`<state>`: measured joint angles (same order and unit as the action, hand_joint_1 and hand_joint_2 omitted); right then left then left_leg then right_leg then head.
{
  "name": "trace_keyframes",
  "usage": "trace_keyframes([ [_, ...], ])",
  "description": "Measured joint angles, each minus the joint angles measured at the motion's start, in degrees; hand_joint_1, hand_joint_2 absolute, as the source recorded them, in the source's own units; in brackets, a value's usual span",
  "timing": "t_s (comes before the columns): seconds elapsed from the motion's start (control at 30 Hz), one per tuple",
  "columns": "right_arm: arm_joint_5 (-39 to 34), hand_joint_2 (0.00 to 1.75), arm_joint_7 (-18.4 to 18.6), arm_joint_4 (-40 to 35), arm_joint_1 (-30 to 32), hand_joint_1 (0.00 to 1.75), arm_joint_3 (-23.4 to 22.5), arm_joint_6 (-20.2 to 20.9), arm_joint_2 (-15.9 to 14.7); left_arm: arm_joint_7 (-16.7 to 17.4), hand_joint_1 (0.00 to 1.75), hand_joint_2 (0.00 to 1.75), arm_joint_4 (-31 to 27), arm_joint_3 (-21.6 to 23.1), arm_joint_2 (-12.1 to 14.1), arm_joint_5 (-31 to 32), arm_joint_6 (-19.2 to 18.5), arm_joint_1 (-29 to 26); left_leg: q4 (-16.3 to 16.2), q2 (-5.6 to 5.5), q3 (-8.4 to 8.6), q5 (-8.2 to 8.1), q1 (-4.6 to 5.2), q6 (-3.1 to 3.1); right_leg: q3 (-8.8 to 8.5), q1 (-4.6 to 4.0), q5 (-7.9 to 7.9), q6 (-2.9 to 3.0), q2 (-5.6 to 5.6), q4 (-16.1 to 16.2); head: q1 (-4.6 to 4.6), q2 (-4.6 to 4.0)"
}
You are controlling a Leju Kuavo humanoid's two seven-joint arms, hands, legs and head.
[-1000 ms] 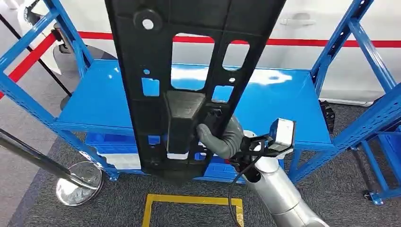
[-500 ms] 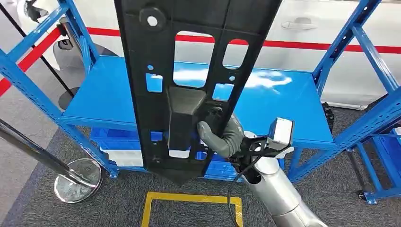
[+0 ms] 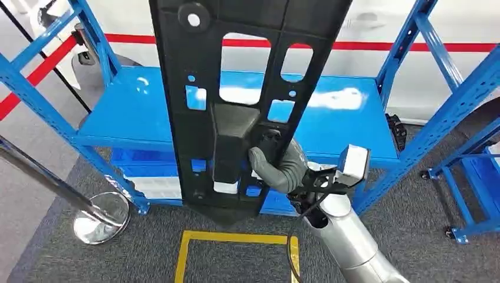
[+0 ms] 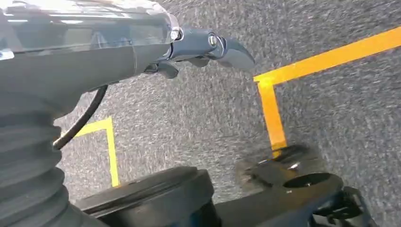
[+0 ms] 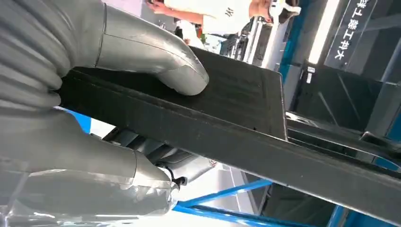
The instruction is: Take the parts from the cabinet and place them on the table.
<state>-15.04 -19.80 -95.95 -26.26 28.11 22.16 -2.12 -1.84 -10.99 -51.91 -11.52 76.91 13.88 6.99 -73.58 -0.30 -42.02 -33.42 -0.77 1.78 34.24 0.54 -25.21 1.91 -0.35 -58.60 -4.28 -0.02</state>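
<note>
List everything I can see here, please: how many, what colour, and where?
Panel: one, black with cut-outs, held upright ahead of the rack.
Racks: two, blue, one with a bare shelf top behind the panel, another at the right edge.
Floor tape: yellow outline on grey carpet below the panel.
Stanchion base: one, chrome, on the floor, lower left.
Red stripe: one, along the white wall behind.
Right robot hand: grey, gripping the panel.
Left robot hand: dark, hanging above the carpet.
</note>
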Motion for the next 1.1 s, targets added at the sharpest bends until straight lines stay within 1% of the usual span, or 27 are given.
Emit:
trace_keyframes([
  [0.03,0.00,1.75,0.02,0.00,0.03,1.66,0.00,0.02,0.00,0.00,0.00,1.75,0.00,0.00,0.00,0.02,0.00,0.05,-2.82,0.00,0.04,-0.47,0.00,0.02,0.91,-0.15,0.61,0.01,-0.04,-0.05,0.00,0.00],
  [0.07,0.00,1.75,0.05,0.00,0.03,1.66,0.00,0.02,0.00,0.02,0.00,1.75,0.00,0.00,0.00,0.05,0.00,0.00,-3.06,0.00,1.15,0.59,0.00,-0.08,1.73,-0.26,1.19,-0.02,-0.07,-0.12,0.00,0.00],
  [0.1,0.00,1.75,0.04,0.00,0.03,1.66,0.00,0.00,0.00,0.02,0.00,1.75,0.00,0.02,0.00,0.07,0.00,-0.01,-1.19,0.00,3.32,2.47,0.02,-0.28,2.47,-0.36,1.72,-0.05,-0.07,-0.16,0.00,0.00],
  [0.13,0.00,1.75,0.05,-0.04,0.03,1.66,-0.02,0.02,0.00,0.04,0.00,1.75,0.00,0.00,0.00,0.07,0.00,-0.10,2.89,0.00,6.56,4.48,0.10,-0.61,3.09,-0.47,2.28,-0.13,-0.05,-0.21,0.00,0.00],
  [0.17,0.00,1.75,0.05,-0.18,0.03,1.66,-0.11,0.02,0.00,0.07,0.00,1.75,0.00,0.00,0.07,0.07,-0.02,-0.32,8.25,-0.01,10.50,5.44,0.27,-1.18,3.56,-0.56,2.78,-0.24,-0.01,-0.21,0.00,0.00],
  [0.2,0.00,1.75,0.05,-0.35,0.02,1.66,-0.20,0.02,0.00,0.07,0.00,1.75,0.00,0.00,0.13,0.09,0.00,-0.40,13.58,0.00,13.71,3.50,0.59,-1.91,3.86,-0.57,3.28,-0.46,-0.02,-0.25,0.00,0.00],
  [0.23,0.00,1.75,0.07,-0.46,-0.03,1.66,-0.44,0.00,0.00,0.04,0.00,1.75,0.00,0.00,0.15,0.11,0.00,-0.42,16.80,-0.01,15.38,2.79,0.73,-1.93,4.07,-0.65,3.76,-0.84,-0.08,-0.31,0.00,0.00],
  [0.33,-0.07,1.75,0.18,-0.46,-0.03,1.66,-0.61,-0.07,0.00,0.02,0.00,1.75,0.00,0.02,0.13,0.42,-0.15,-0.57,16.49,-0.07,14.32,4.06,1.19,-2.65,4.00,-0.31,5.40,-1.90,-0.31,0.52,0.02,0.00],
  [0.37,0.02,1.75,0.35,-0.44,0.00,1.66,-0.88,-0.13,-0.04,0.04,0.00,1.75,0.02,0.02,0.02,0.50,-0.28,-0.84,17.33,0.21,14.04,5.29,0.31,-3.12,4.36,-0.44,5.24,-2.31,-0.21,0.36,0.00,0.00],
  [0.4,0.11,1.75,0.37,-0.48,0.03,1.66,-1.12,-0.20,-0.04,0.07,0.00,1.75,0.00,0.02,0.04,0.55,-0.39,-0.76,17.47,0.43,13.42,6.03,0.49,-3.57,4.99,-0.30,2.66,-2.51,0.09,-0.87,0.02,0.00],
  [0.43,0.26,1.75,0.40,-0.48,0.02,1.66,-1.31,-0.39,-0.04,0.07,0.00,1.75,0.00,0.02,0.04,0.59,-0.48,-0.71,17.42,0.48,12.58,6.82,0.48,-3.97,6.01,-0.16,-1.31,-2.69,0.13,-4.03,0.00,0.00],
  [0.5,0.68,1.75,0.39,-0.46,0.23,1.66,-1.48,-0.55,-0.07,0.07,0.00,1.75,0.00,0.04,0.02,0.72,-0.72,-0.77,17.31,0.50,10.80,8.18,0.53,-3.85,8.02,0.09,-7.16,-3.24,0.13,-12.52,0.00,0.00],
  [0.53,0.96,1.75,0.28,-0.48,0.41,1.66,-1.55,-0.64,-0.11,0.07,0.00,1.75,0.00,0.04,0.02,0.70,-0.72,-0.87,17.10,0.53,9.75,8.83,0.53,-3.75,8.61,0.20,-7.95,-3.46,0.13,-16.25,0.02,0.00],
  [0.57,1.40,1.75,0.15,-0.48,0.56,1.66,-1.62,-0.79,-0.13,-0.04,0.00,1.75,0.02,0.04,0.02,0.70,-0.72,-0.84,16.84,0.57,8.63,9.47,0.51,-3.65,8.18,0.35,-6.69,-3.65,0.13,-17.77,0.02,0.00],
  [0.6,1.97,1.75,0.07,-0.48,0.65,1.66,-1.66,-1.07,-0.13,-0.09,0.00,1.75,0.00,0.07,0.02,0.70,-0.72,-0.77,16.53,0.58,7.63,9.99,0.46,-3.48,6.48,0.49,-4.48,-3.73,0.12,-16.64,0.02,0.00],
  [0.63,2.25,1.75,0.04,-0.48,0.66,1.66,-1.75,-1.16,-0.13,-0.11,0.00,1.75,0.00,0.07,0.02,0.68,-0.72,-0.70,16.22,0.58,6.76,10.43,0.43,-3.33,3.86,0.62,-2.50,-3.75,0.12,-13.54,0.00,0.00],
  [0.67,2.45,1.75,0.02,-0.52,0.63,1.66,-1.84,-1.18,-0.13,-0.15,0.00,1.75,0.00,0.07,0.02,0.68,-0.72,-0.65,15.84,0.56,6.01,10.82,0.39,-3.07,0.43,0.77,-1.53,-3.75,0.12,-9.10,0.02,0.00],
  [0.7,2.54,1.75,0.02,-0.66,0.60,1.66,-1.88,-1.18,-0.13,-0.24,0.00,1.75,0.00,0.07,0.02,0.66,-0.72,-0.48,15.29,0.51,5.43,11.15,0.42,-2.75,-3.36,0.85,-2.99,-3.64,0.18,-3.79,0.00,0.00],
  [0.73,2.60,1.75,0.00,-0.83,0.60,1.66,-1.90,-1.18,-0.09,-0.28,0.00,1.75,0.00,0.04,0.02,0.61,-0.70,-0.45,14.93,0.41,4.86,11.45,0.65,-2.39,-5.75,0.40,-4.96,-3.27,0.34,0.36,0.00,0.00],
  [0.83,2.54,1.75,-0.33,-0.94,0.65,1.66,-2.08,-1.14,-0.07,-0.35,0.00,1.75,0.00,0.04,0.02,0.50,-0.70,-0.58,15.48,0.37,4.72,13.03,0.54,-1.25,-4.60,-0.15,-3.88,-1.81,0.50,-0.12,0.00,0.00],
  [0.87,2.54,1.75,-0.33,-0.90,0.68,1.66,-2.10,-1.11,-0.07,-0.37,0.00,1.75,0.00,0.04,0.02,0.50,-0.68,-0.65,15.50,0.33,4.44,13.40,0.50,-0.85,-4.05,0.37,-3.02,-1.13,0.38,0.49,0.00,0.00],
  [0.9,2.56,1.75,-0.35,-0.92,0.57,1.66,-2.10,-1.07,-0.02,-0.41,0.00,1.75,0.00,0.04,0.04,0.46,-0.68,-0.62,14.54,0.32,3.69,11.21,0.19,-0.66,-3.49,0.38,-2.27,-0.61,-0.04,0.44,0.00,0.00],
  [0.93,2.49,1.75,-0.50,-0.94,0.58,1.66,-2.10,-1.05,0.02,-0.44,0.00,1.75,0.00,0.04,0.02,0.44,-0.68,-0.53,12.04,0.32,2.90,7.57,0.19,-0.48,-2.63,0.37,-1.59,-0.08,-0.08,0.44,0.00,0.00],
  [1.0,2.49,1.75,-0.61,-0.94,0.61,1.66,-2.12,-1.07,0.07,-0.46,0.00,1.75,0.00,0.04,0.02,0.44,-0.68,-0.32,3.46,0.36,1.35,0.85,0.12,-0.05,-0.86,0.11,-0.24,0.10,-0.17,0.39,0.00,0.00],
  [1.03,2.49,1.75,-0.63,-0.92,0.64,1.66,-2.12,-1.07,0.07,-0.46,0.00,1.75,0.00,0.04,0.02,0.42,-0.68,-0.24,-0.37,0.37,0.89,-0.59,0.13,0.07,0.10,0.00,0.44,0.09,-0.20,0.29,0.00,0.00],
  [1.07,2.51,1.75,-0.65,-0.88,0.68,1.66,-2.10,-1.05,0.11,-0.46,0.00,1.75,0.00,0.04,0.02,0.44,-0.68,-0.26,-2.49,0.36,1.19,-0.16,0.13,0.14,1.07,-0.08,1.03,0.19,-0.74,0.18,-0.02,0.00],
  [1.1,2.53,1.75,-0.67,-0.83,0.69,1.66,-2.10,-0.96,0.11,-0.46,0.00,1.75,0.00,0.04,0.02,0.46,-0.64,-0.35,-2.32,0.37,2.55,1.68,0.13,0.13,2.10,-0.17,1.67,0.13,-0.85,0.01,0.00,0.00],
])
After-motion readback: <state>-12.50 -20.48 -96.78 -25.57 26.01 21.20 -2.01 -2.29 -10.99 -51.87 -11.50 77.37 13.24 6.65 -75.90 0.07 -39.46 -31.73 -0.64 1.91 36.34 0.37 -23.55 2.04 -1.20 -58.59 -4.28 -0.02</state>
